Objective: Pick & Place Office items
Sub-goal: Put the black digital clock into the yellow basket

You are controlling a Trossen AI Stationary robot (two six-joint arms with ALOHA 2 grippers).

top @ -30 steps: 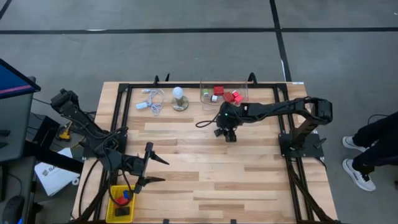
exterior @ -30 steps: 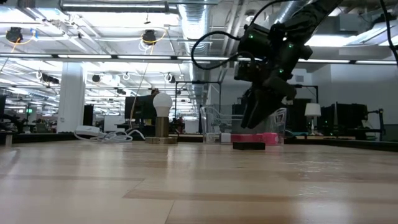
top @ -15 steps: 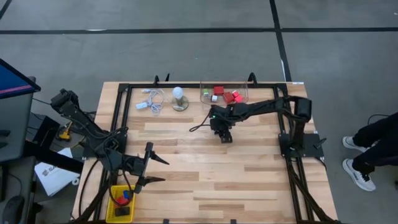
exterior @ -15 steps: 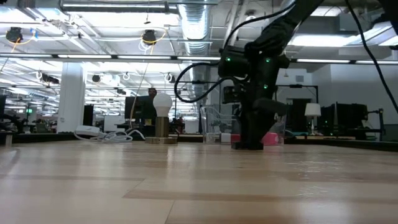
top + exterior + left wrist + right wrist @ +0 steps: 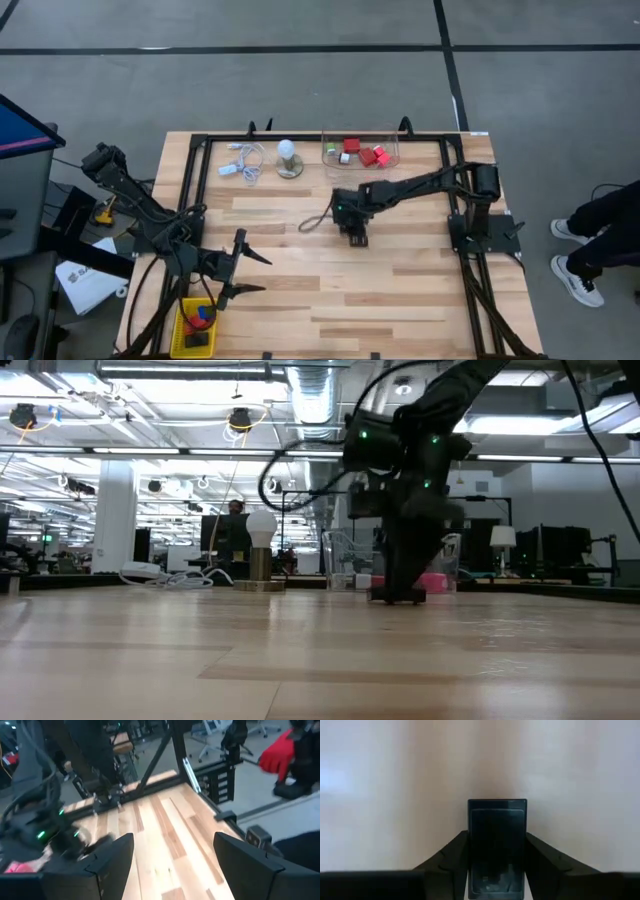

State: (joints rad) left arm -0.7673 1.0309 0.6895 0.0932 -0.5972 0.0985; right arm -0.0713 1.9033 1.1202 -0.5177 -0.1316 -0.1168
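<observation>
- Since a second ago the right gripper (image 5: 353,236) has slid away from the clear bin (image 5: 360,163) at the table's far edge, towards the table's middle, and has come down to the wood.
- It now stands over a flat black block (image 5: 497,840). The right wrist view shows the block lying between the two dark fingers (image 5: 446,857), which sit tight against its long sides.
- The fingers have narrowed over the last second, from wide to a close fit on the block. I judge this a grip just made or about to be complete; the low view shows the gripper down at table level, but whether the block has left the wood is hard to say.
- The clear bin keeps its red blocks (image 5: 375,155) plus a white and a green one, well apart from the gripper.
- The left gripper (image 5: 249,274) has not moved: fingers spread wide and holding nothing, beside the yellow bin (image 5: 181,327) at the near left corner, far from the clear bin.
- For the task, this means one item is in hand and next needs lifting and carrying to a bin, probably the yellow one, which already holds a red, a blue and a black piece.
</observation>
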